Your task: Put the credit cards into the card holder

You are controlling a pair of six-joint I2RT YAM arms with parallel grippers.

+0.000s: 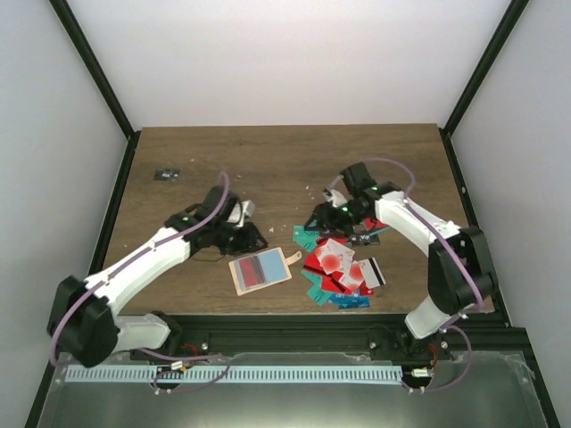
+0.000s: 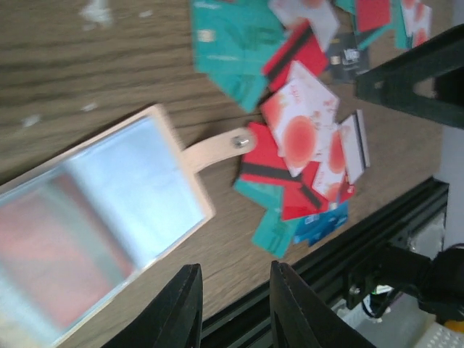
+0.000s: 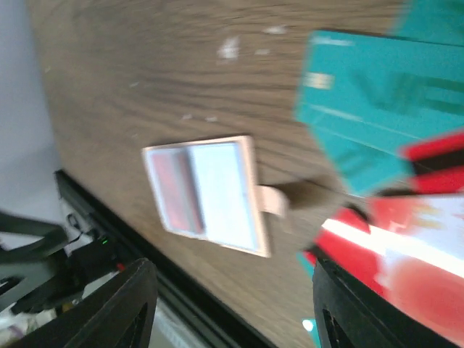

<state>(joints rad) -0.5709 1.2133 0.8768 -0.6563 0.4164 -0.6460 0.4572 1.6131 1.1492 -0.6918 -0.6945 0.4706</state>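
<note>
**Grippers both empty, card holder open on table**

Left gripper (image 2: pixel 233 286): jaws parted by a narrow gap, nothing between them, nothing gripped. Hovering just beside the far left corner of the card holder (image 1: pixel 259 271) in the top view; contact with it not clear. Right gripper (image 3: pixel 233 290): jaws spread wide, empty, poised over the far left edge of the credit cards (image 1: pixel 343 265).

Card holder lying open and flat on the wooden table (image 1: pixel 285 160), between the two arms and near the front edge. Snap tab (image 2: pixel 217 148) sticking out toward the cards, its end right at the edge of the heap. Inside the holder: reddish card showing in the pocket on one half; other half pale, contents not readable through the blur.

Credit cards in a loose overlapping heap just right of the holder: teal, red, white with a red circle, some with a black stripe, blue at the near edge.

Small dark flat object (image 1: pixel 166 174) at the far left of the table, well apart from everything else.
</note>
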